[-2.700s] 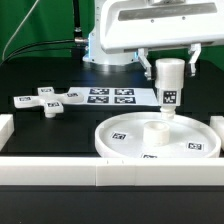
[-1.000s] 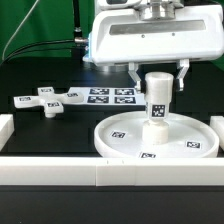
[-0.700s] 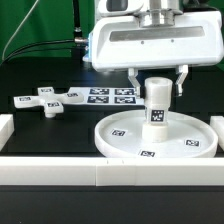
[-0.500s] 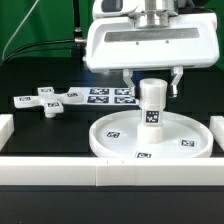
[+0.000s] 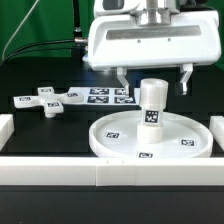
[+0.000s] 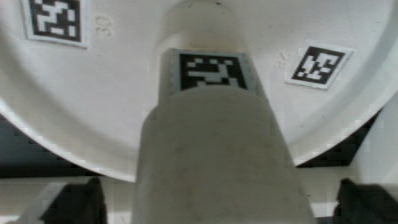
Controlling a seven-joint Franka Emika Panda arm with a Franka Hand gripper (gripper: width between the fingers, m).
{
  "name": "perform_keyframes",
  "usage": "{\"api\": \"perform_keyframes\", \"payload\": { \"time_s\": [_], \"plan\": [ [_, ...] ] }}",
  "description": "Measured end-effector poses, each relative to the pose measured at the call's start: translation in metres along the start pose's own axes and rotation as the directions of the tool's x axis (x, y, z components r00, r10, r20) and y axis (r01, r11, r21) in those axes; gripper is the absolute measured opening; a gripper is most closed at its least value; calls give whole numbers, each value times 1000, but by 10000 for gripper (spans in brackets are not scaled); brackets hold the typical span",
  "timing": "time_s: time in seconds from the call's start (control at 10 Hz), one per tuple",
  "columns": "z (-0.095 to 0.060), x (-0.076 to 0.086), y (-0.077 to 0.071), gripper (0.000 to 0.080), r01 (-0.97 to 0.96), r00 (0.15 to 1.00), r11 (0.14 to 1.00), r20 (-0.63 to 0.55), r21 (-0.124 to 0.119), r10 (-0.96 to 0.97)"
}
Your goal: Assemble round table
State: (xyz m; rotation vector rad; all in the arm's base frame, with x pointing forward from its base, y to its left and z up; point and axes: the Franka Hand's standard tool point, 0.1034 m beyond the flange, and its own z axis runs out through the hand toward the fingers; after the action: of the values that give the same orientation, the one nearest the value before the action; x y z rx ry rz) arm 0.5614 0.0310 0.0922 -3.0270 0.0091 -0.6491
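Observation:
The large rimmed round disc [image 5: 118, 140] lies on the black table near the front rail. The short thick cylinder [image 5: 151, 104] stands upright on the disc's central hub, its tag facing the camera. My gripper [image 5: 153, 86] hangs over the cylinder's top, open, with one finger [image 5: 122, 78] on each side and a gap to the cylinder. In the wrist view the cylinder [image 6: 217, 140] fills the middle above the disc [image 6: 107, 90], and my gripper [image 6: 217, 205] straddles it without touching. The cross-shaped piece [image 5: 45, 101] lies flat at the exterior view's left.
The marker board [image 5: 108, 96] lies flat behind the disc. A long white border rail [image 5: 100, 172] runs along the front, and another [image 5: 5, 125] stands at the exterior view's left. Cables hang at the back left.
The gripper carried the cylinder toward the exterior view's left and down onto the disc's hub. The fingers have since spread apart and let go of it.

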Motion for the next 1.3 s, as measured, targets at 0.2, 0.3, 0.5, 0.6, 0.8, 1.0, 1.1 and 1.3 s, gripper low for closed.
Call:
{"api": "perform_keyframes", "payload": {
  "time_s": [0.2, 0.3, 0.5, 0.6, 0.8, 1.0, 1.1, 1.3],
  "plan": [
    [-18, 11, -3, 649, 1, 1000, 1000, 19, 11, -1],
    [-20, 13, -2, 649, 0, 1000, 1000, 12, 10, 0],
    [-17, 10, -2, 649, 1, 1000, 1000, 17, 10, -1],
    [-17, 9, -3, 649, 0, 1000, 1000, 30, 13, -1],
    [-16, 8, 1, 649, 13, 999, 1000, 32, 9, -13],
    [-12, 1, 1, 649, 12, 983, 999, 182, 40, -19],
    [-8, 3, 9, 649, 20, 969, 998, 247, 54, -33],
    [-8, -1, 5, 649, -6, 923, 996, 383, 85, -28]
  ]
}}
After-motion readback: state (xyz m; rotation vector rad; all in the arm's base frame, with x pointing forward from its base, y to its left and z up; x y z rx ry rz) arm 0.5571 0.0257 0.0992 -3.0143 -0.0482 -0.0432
